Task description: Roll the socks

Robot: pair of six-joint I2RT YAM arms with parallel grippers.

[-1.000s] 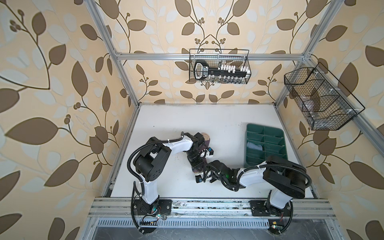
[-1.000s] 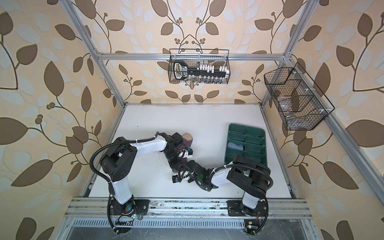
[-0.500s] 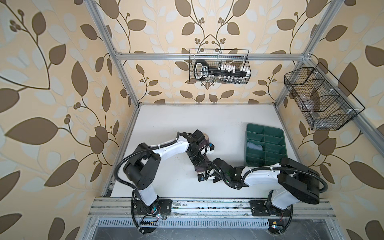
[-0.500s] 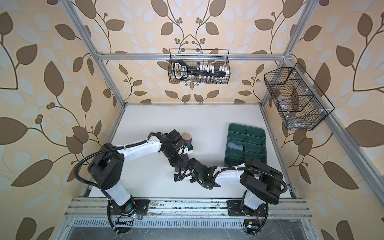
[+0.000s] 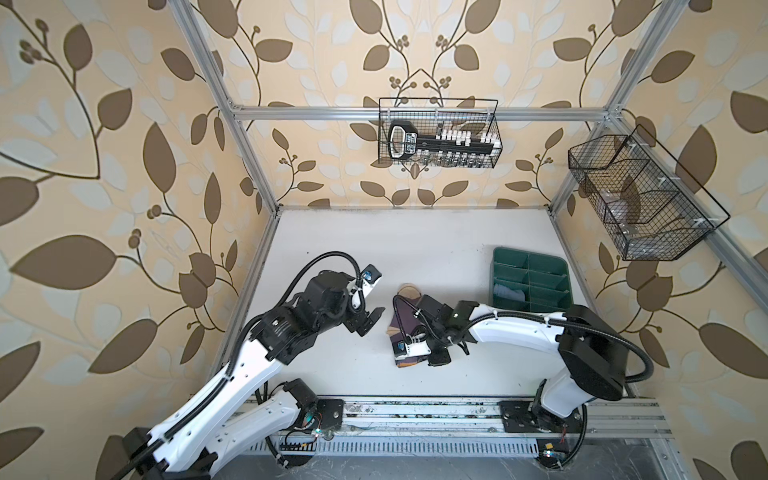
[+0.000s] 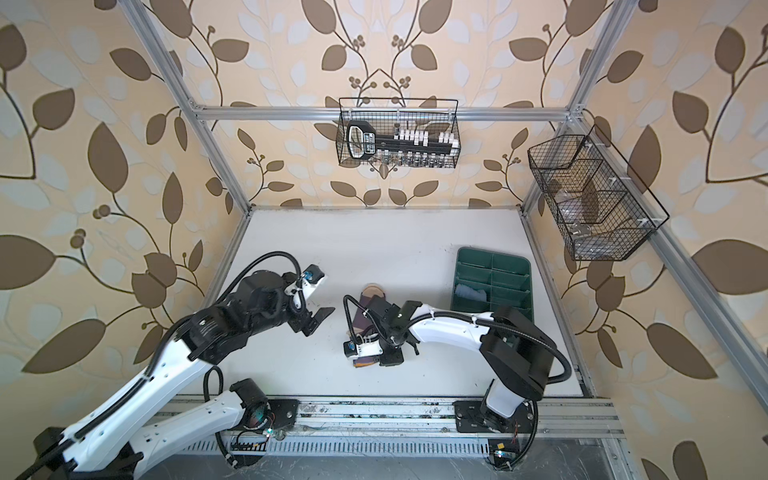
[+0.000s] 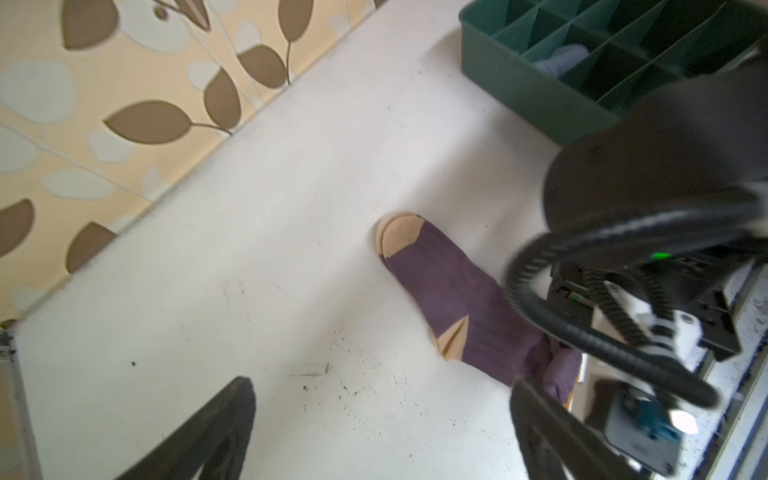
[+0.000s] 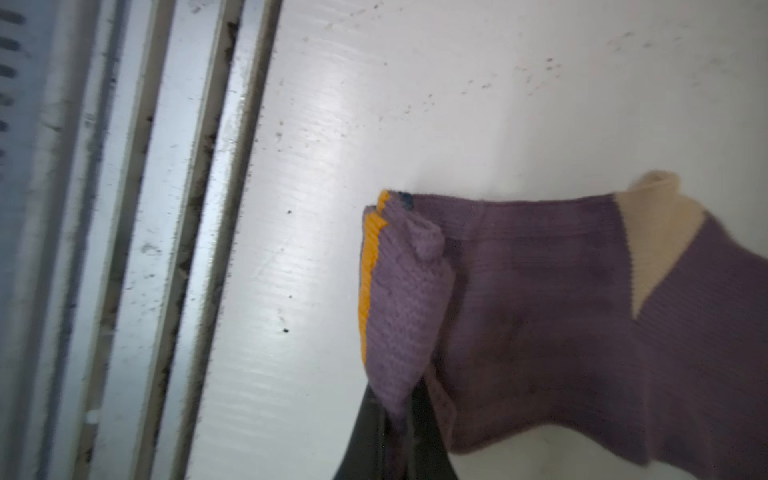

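The purple sock lies flat mid-table, beige toe toward the back and orange-edged cuff toward the front rail. My right gripper is shut on a pinched fold of that cuff; in both top views its wrist hides the jaws. My left gripper is open and empty, hovering just left of the sock near its heel. A light blue sock sits bunched in a compartment of the green tray.
The green divided tray stands at the right, just behind my right arm. The metal front rail runs close to the cuff. Wire baskets hang on the back and right walls.
My left gripper opened, let go of the sock and drew back to the left. The right gripper closed on the cuff, close to where it was.
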